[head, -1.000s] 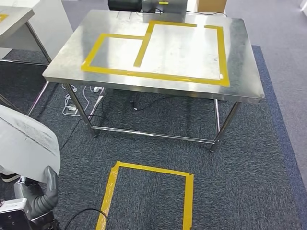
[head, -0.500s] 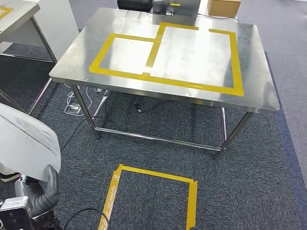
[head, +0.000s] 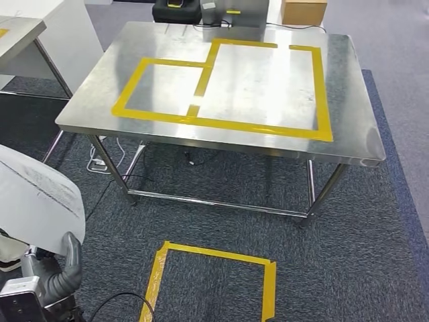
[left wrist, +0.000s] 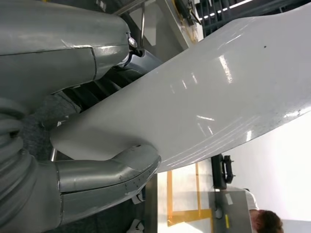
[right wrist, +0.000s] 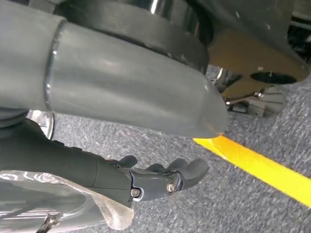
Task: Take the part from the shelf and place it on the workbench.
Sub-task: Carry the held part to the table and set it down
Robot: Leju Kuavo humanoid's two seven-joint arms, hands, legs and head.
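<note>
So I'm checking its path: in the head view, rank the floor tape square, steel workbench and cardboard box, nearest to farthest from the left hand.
1. Floor tape square, just right of the left hand.
2. Steel workbench, ahead.
3. Cardboard box, beyond its far edge.

The left hand (left wrist: 73, 145) grips the white curved part (left wrist: 205, 97).

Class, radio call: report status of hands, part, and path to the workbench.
Left hand grips part. Right hand holds nothing, fingers apart. Workbench ahead, floor tape square between. Nothing blocking.
</note>
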